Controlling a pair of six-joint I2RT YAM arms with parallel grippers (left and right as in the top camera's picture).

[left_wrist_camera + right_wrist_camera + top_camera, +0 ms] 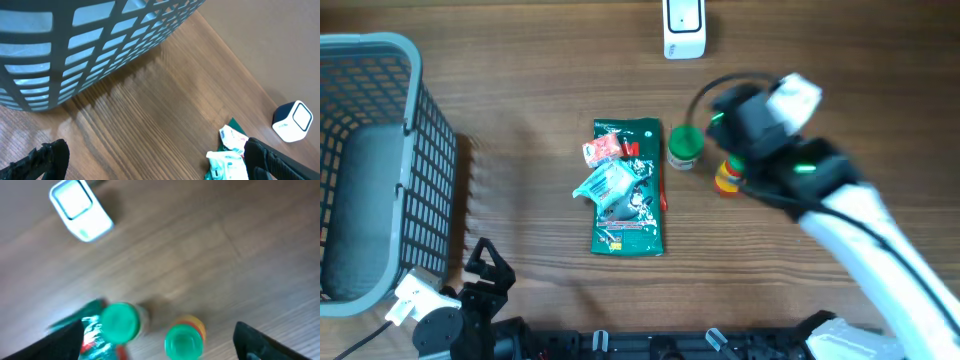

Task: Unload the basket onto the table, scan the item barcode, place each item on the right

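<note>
Bottle (726, 176) with the yellow label stands on the worktop (520, 100) just under the right gripper (734, 150), seen from above, with the white scanner (684, 28) well ahead. In the left wrist view, the left gripper (157, 165) is wide open and empty, parked by the basket (100, 45), out of the way. In the right wrist view, the fingers (60, 342) are spread wide with the bottle below, not held, so it looks ready for grabbing.

A wooden table (520, 90) carries everything. Seen from overhead, a grey plastic mesh basket (415, 110) stands at its 9 o'clock edge. A white barcode scanner (683, 28) sits at 12 o'clock. Near the middle lies a flat green packet (638, 215). A green-capped jar (684, 146) stands upright just beside the packet's 1 o'clock corner. At the jar's 4 o'clock, close by, stands a small yellow bottle (727, 178) with a green cap.
</note>
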